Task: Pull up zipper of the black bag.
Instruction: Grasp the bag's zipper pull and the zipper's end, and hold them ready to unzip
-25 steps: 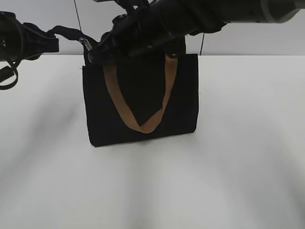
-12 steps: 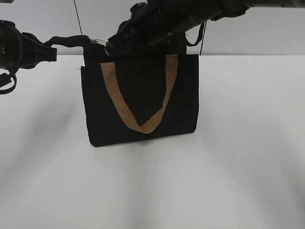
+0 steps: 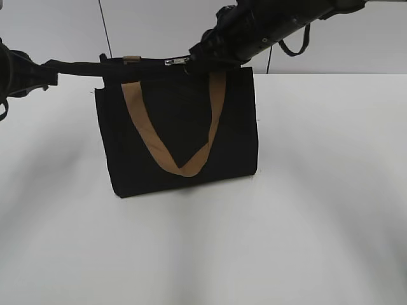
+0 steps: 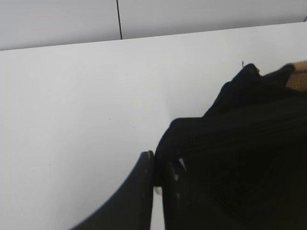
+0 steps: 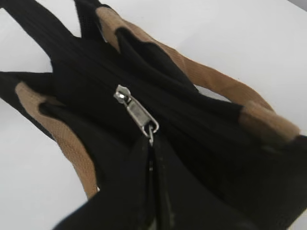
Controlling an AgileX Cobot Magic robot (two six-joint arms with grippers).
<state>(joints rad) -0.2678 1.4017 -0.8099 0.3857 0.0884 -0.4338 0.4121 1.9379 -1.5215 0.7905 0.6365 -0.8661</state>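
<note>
Gripping the zipper (image 5: 136, 113), the right gripper (image 5: 152, 143) draws it along the black bag (image 3: 178, 127) standing near the table's far edge; the left gripper (image 4: 158, 175) pinches the bag's end taut. A slipped pinch could topple the bag.

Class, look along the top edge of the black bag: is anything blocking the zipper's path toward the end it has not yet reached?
Nothing visible. The small silver metal zipper pull, pinched by the right tool, sits mid-track on the black fabric tote; the track beyond it shows no obstruction.
</note>
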